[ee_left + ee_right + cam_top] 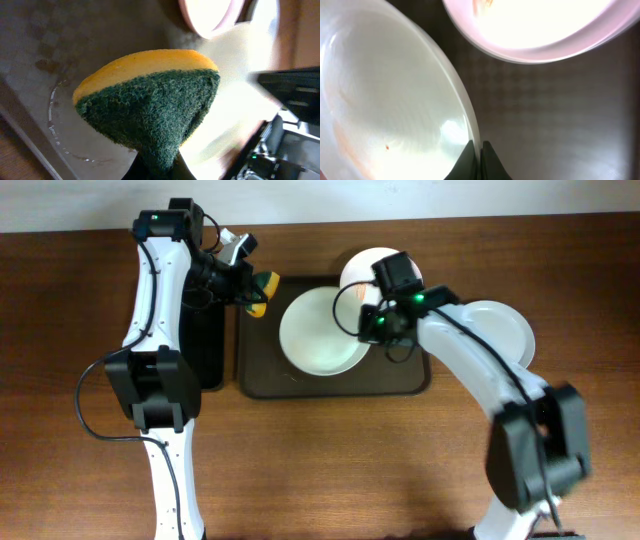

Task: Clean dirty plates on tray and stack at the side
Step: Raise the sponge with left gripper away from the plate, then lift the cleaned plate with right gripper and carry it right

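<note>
Overhead view of a wooden worktop (560,240) w/ two robot arms working over a dark brown tray (400,385). Three white plates:
- The centre plate (315,335) is held up over the middle of the tray.
- The back plate (362,268) sits at the tray's far right corner, overlapping its rim.
- The side plate (505,325) rests on the worktop just right of the tray, partly under the R arm. It's likely the start of the stack, and from here it looks clean.

R fingers (479,159) are clenched on the centre plate's right rim, pinching the edge. Judging by the grip, this is to lift and move the plate. The R wrist view shows faint orange smears and a speck inside this plate, plus an orange mark on the back plate, so neither seems cleaned yet.

L fingers (156,172) grasp a sponge (262,292) — yellow foam w/ green scourer facing the gripper — over the tray's far left corner, apart from the centre plate. The foam side leads, prob. so it meets the dirt first.

A black tray (205,350) lies just left of the tray, under the L arm.
</note>
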You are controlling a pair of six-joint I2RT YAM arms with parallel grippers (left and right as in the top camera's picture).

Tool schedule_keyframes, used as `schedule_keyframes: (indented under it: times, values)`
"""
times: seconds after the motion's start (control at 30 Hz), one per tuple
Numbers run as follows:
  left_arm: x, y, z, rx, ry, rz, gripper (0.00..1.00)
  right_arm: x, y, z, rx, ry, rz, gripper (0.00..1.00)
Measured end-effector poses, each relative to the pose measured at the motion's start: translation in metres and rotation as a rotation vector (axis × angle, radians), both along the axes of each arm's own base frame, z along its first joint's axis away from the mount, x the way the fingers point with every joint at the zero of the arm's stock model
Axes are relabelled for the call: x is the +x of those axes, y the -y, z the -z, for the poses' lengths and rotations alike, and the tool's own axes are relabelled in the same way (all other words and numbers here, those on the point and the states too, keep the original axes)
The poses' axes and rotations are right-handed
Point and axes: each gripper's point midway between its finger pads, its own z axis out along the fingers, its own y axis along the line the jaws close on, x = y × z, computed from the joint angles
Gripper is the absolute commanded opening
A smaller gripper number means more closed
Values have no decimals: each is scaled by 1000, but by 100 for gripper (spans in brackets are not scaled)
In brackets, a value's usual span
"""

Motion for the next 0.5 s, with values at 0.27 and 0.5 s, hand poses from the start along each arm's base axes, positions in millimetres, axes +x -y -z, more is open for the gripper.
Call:
schedule_keyframes:
  times: [0.27, 0.5]
  values:
    - [14, -4, 20, 217, 49, -31, 1, -18, 32, -56, -439, 206, 72, 4]
    - [20, -6, 24, 277, 68, -50, 1, -37, -3, -101, -819, 478, 43, 4]
